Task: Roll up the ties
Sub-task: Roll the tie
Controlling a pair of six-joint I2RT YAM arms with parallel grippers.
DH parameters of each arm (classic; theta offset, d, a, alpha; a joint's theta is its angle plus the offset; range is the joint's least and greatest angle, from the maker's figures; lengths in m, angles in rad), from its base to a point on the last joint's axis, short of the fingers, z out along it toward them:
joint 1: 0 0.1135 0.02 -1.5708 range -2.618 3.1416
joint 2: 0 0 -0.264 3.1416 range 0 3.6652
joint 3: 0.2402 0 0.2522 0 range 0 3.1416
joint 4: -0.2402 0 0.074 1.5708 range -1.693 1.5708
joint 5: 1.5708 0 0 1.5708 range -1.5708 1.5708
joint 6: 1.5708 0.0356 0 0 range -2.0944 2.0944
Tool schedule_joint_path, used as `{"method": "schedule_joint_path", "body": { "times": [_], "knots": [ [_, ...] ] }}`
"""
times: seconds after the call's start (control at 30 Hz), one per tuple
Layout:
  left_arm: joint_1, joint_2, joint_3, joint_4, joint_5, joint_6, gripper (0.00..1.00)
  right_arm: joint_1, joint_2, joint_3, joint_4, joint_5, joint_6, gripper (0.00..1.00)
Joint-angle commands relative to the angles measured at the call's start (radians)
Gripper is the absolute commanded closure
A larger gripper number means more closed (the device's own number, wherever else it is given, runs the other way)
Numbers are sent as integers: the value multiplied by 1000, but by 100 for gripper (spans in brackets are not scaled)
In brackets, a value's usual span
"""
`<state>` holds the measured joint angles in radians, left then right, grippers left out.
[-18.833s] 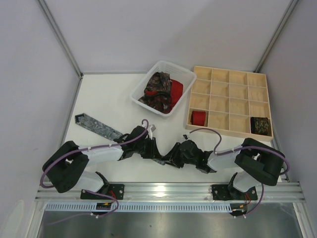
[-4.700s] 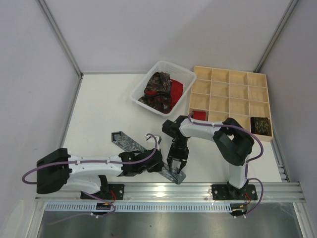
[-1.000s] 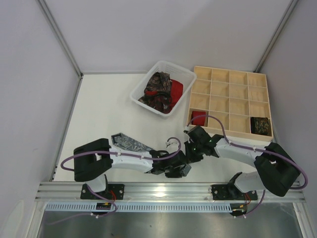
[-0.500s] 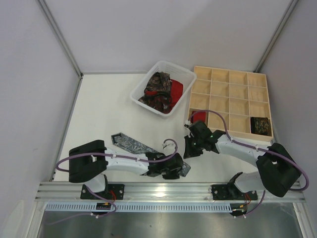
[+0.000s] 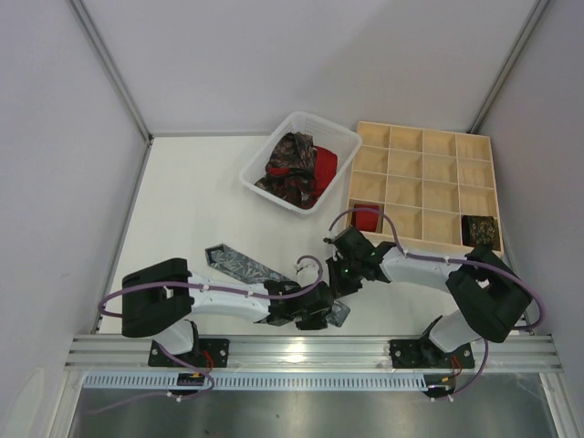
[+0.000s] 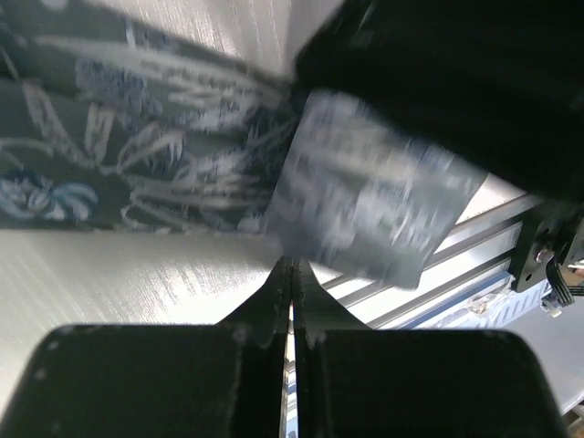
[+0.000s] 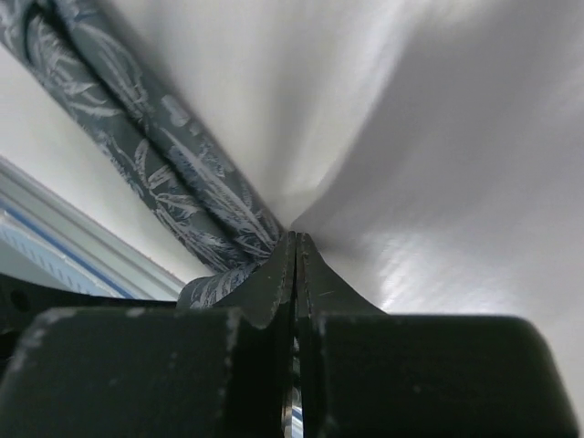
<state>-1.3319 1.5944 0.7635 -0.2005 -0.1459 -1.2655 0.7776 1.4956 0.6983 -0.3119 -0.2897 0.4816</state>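
Observation:
A grey patterned tie (image 5: 242, 266) lies slantwise on the white table, its near end folded over by the front rail. My left gripper (image 5: 321, 315) is shut, its tips (image 6: 292, 265) touching the lower edge of that folded end (image 6: 365, 210). My right gripper (image 5: 339, 276) is also shut, its tips (image 7: 295, 239) pressed to the table right beside the tie (image 7: 155, 155). More ties, maroon paisley (image 5: 290, 164) and red (image 5: 324, 164), lie heaped in the basket. A red roll (image 5: 367, 217) and a dark roll (image 5: 479, 230) sit in tray cells.
The white plastic basket (image 5: 265, 160) stands at the back centre. A wooden grid tray (image 5: 424, 187) lies at the back right. The metal front rail (image 5: 310, 349) runs just below the tie's near end.
My right gripper has slid left along the table toward the tie's near end. The left gripper has shifted slightly left on the folded end. Both stay shut.

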Motion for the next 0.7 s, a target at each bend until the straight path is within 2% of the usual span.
{"method": "schedule_joint_path", "body": {
  "times": [0.0, 0.2, 0.37, 0.47, 0.67],
  "knots": [
    [14, 44, -39, -88, -32, 29, 99, 40, 9, -20, 39, -23, 23, 100],
    [14, 39, -43, -85, -34, 32, 99, 5, -1, 23, 5, -28, -15, 100],
    [5, -28, -65, -112, -50, 14, 99, -60, 2, 98, -59, 6, -73, 100],
    [-10, -80, -102, -123, -58, -17, 100, -61, 21, 116, -75, 23, -97, 100],
    [-7, -111, -161, -114, -84, -48, 99, -44, 71, 87, -29, -42, -103, 100]
  ]
}}
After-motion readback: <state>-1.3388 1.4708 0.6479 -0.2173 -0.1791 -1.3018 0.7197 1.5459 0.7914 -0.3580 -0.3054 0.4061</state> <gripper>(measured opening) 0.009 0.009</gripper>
